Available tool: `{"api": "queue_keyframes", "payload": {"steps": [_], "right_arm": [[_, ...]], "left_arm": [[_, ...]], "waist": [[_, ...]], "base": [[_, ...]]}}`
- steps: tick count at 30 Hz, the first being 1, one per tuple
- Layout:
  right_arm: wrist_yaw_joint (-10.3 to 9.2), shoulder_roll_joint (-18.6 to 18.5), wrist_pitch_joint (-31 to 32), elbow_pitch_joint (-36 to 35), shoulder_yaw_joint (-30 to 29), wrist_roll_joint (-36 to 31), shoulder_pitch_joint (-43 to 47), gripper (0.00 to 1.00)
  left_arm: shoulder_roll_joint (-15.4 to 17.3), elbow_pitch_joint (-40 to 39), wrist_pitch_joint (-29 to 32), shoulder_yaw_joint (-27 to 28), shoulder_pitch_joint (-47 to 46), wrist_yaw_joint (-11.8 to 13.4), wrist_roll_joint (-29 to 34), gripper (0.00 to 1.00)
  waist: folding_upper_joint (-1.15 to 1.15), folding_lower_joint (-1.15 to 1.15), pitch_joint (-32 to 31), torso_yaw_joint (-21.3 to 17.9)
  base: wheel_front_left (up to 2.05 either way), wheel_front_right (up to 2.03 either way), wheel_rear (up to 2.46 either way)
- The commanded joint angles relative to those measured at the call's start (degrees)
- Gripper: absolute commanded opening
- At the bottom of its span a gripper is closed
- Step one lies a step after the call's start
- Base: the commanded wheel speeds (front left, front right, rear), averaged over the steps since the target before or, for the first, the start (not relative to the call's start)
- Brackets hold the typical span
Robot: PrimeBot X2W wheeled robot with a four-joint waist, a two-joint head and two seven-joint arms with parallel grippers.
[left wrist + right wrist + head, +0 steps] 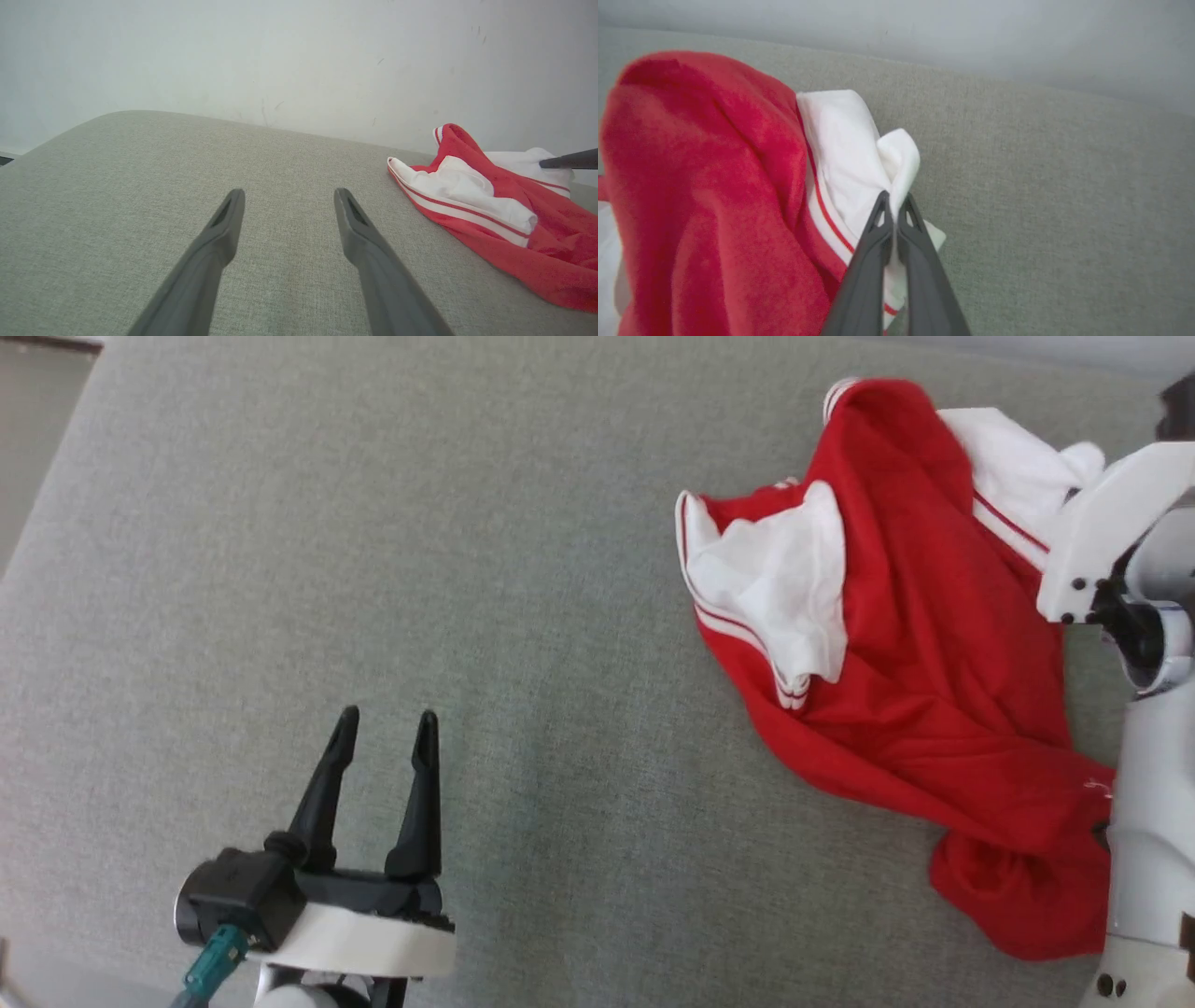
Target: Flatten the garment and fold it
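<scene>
Here the right gripper (893,201) is pinched closed on a white sleeve fold of the garment (705,186); the garment lies crumpled at the right of the grey cushion (467,569); the left gripper (387,717) is spread wide, well apart from it.
</scene>
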Motion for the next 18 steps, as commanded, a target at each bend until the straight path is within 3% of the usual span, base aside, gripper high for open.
{"api": "queue_keyframes", "payload": {"steps": [1, 6, 12, 15, 18], "right_arm": [[-0.05, 0.0, -1.2, -2.3, -0.2, 2.2, 1.2, 0.00], [-0.05, -0.6, 1.2, -15.0, -3.3, 9.0, 9.3, 0.00], [-0.05, -0.4, 6.4, -30.9, -17.7, 12.6, 28.6, 0.00], [-0.05, 0.0, 4.5, -33.1, -23.3, 12.3, 37.6, 0.00], [-0.05, 0.2, 2.1, -29.7, -25.2, 14.9, 41.2, 0.00]], "left_arm": [[-0.4, 0.1, -0.3, 0.3, 1.2, -0.1, 0.5, 1.00], [-0.5, 0.0, -0.3, 0.6, 4.4, 0.9, 1.1, 1.00], [-0.2, -0.7, 0.0, 0.4, 6.7, 1.3, 1.0, 1.00], [0.2, -1.0, 0.4, 0.6, 7.3, 1.4, 0.7, 1.00], [0.7, -1.4, 0.9, 1.0, 7.7, 1.6, 0.5, 1.00]], "waist": [[0.00, 0.00, -6.0, -3.8], [0.00, 0.00, -10.5, -5.9], [0.00, 0.00, -11.6, -5.9], [0.00, 0.00, -11.5, -5.8], [0.00, 0.00, -11.5, -6.3]], "base": [[0.00, 0.00, 0.00], [0.00, 0.00, 0.00], [0.00, 0.00, 0.00], [0.00, 0.00, 0.00], [0.00, 0.00, 0.00]]}}
